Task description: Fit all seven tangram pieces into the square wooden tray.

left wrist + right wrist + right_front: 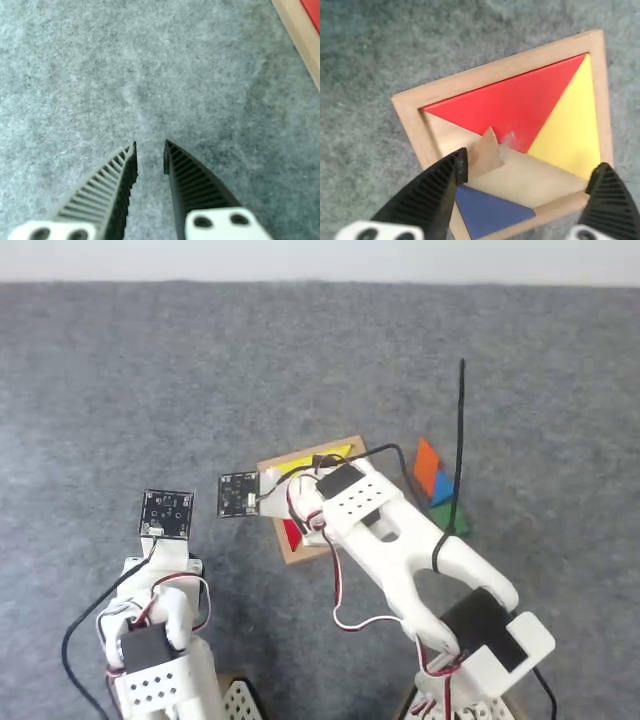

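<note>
The square wooden tray (pixel 409 119) holds a large red triangle (pixel 512 107), a large yellow triangle (pixel 575 125) and a blue triangle (pixel 487 212). A tan, wood-coloured piece (pixel 486 150) lies tilted against the red triangle's edge. My right gripper (pixel 532 165) hovers open over the tray, its jaws wide apart with nothing between them. In the high view the right arm (pixel 370 510) covers most of the tray (pixel 292 552). My left gripper (pixel 150 146) hangs over bare carpet beside the tray's corner (pixel 300 30), open by a narrow gap and holding nothing.
To the right of the tray, loose orange (pixel 426 465), blue (pixel 441 487) and green (pixel 448 516) pieces lie together on the grey carpet (pixel 150 380). A black cable (pixel 460 430) runs over them.
</note>
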